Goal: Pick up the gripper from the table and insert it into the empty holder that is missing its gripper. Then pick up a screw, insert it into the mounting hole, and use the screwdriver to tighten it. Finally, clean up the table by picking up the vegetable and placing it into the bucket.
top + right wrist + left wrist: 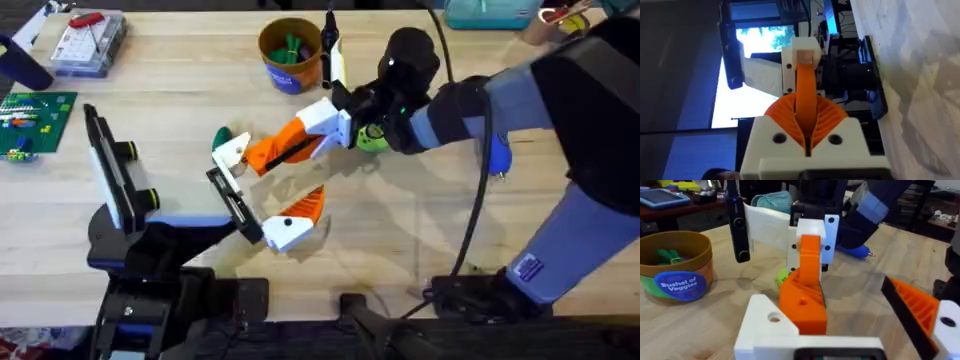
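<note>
Holder (232, 200) end (seemingly) behind gripper (232, 153).

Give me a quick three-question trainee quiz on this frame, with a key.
1. True or false: the blue-handled screwdriver lies on the table, untouched by either arm.
2. What is the right gripper clamped on? A) the gripper, a white block with an orange tip; B) the screwdriver; C) a screw.
3. Fill in: the blue label on the bucket reads "Bushel of ____".

Key: 1 true; 2 A; 3 Veggies.
</note>
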